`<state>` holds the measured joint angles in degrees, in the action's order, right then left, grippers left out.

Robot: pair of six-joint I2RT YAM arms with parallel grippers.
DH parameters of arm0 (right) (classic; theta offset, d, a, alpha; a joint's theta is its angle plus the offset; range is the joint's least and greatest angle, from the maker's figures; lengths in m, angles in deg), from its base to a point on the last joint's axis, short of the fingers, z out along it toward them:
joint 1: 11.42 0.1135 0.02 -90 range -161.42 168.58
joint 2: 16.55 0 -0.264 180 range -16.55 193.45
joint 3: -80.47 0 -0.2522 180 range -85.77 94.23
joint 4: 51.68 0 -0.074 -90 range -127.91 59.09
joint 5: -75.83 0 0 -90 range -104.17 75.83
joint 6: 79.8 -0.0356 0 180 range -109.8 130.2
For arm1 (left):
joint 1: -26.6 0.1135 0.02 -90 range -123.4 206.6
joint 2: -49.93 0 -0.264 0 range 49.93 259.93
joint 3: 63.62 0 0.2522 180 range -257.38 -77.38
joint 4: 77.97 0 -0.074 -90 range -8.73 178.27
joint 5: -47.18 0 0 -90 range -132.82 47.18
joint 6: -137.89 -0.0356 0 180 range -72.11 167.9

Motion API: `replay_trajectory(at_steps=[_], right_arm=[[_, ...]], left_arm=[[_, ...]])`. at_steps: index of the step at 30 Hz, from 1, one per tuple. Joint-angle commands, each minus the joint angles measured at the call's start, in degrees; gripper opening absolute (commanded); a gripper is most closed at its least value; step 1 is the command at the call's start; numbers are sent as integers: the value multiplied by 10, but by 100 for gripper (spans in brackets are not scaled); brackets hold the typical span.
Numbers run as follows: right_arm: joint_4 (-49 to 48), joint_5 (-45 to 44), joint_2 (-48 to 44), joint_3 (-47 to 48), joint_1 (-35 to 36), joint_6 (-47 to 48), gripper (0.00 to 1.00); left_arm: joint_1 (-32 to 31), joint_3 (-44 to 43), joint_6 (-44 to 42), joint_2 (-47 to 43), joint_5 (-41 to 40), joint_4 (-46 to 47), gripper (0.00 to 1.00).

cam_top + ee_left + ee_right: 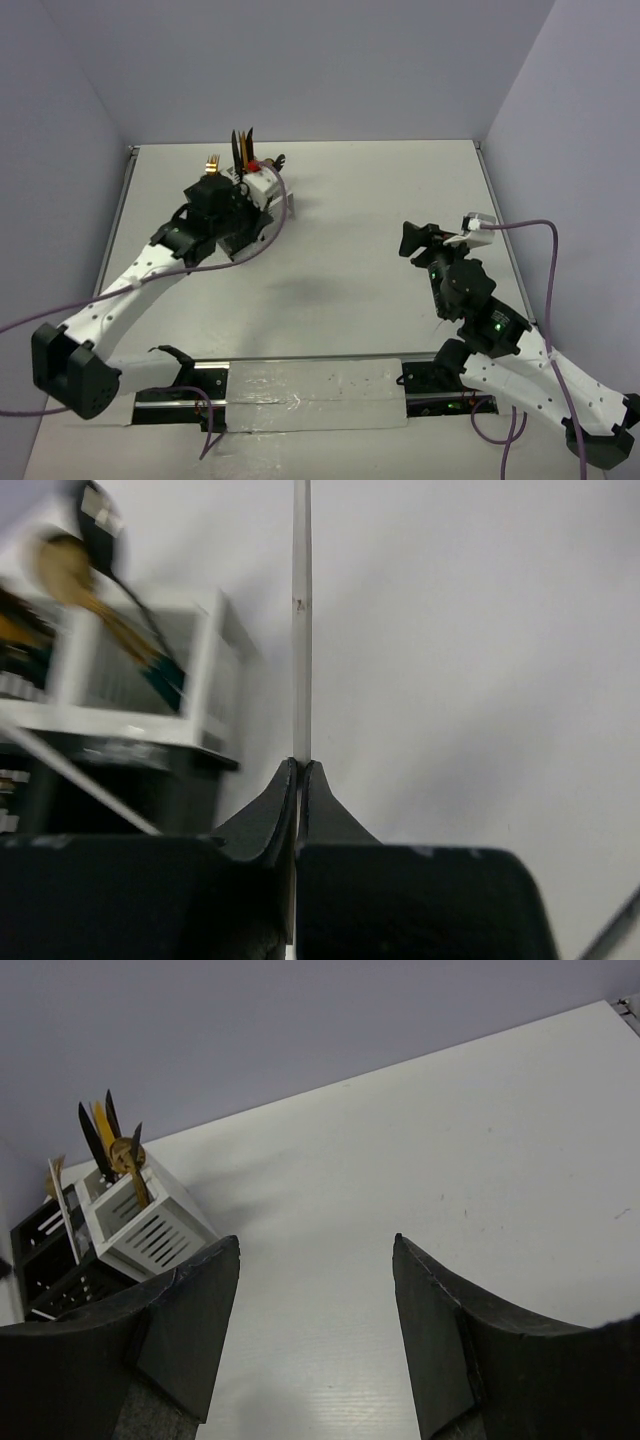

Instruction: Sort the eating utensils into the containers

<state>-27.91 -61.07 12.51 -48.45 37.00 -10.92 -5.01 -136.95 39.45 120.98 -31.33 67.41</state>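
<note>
My left gripper (pixel 302 768) is shut on a thin pale chopstick (pixel 302 630) that runs straight out past the fingertips, just right of the white caddy (pixel 150 670). The black caddy (pixel 90 780) joins it below. A gold spoon and dark-handled utensils (pixel 110 600) stand in the white caddy. In the top view, the left gripper (pixel 278 193) is over the caddies and hides most of them; black and gold utensil heads (pixel 242 148) stick up behind it. My right gripper (pixel 315 1245) is open and empty, far from the white caddy (pixel 140 1222) and black caddy (pixel 45 1250).
The pale table (pixel 380 200) is walled at the back and sides. A metal rail and plate (pixel 310 390) lie at the near edge between the arm bases. A purple cable (pixel 275 225) loops beside the left wrist.
</note>
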Motion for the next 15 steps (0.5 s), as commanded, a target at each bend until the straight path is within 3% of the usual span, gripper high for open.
replay_trajectory(at_steps=[1,8,15], right_arm=[[-18,3,12,33,-3,7,69],[-15,29,36,59,-3,0,69],[-7,32,35,57,-3,-17,68]], left_arm=[[40,-45,32,-53,-40,98,0],[151,-30,72,-19,-64,296,0],[196,-3,113,59,-33,382,0]])
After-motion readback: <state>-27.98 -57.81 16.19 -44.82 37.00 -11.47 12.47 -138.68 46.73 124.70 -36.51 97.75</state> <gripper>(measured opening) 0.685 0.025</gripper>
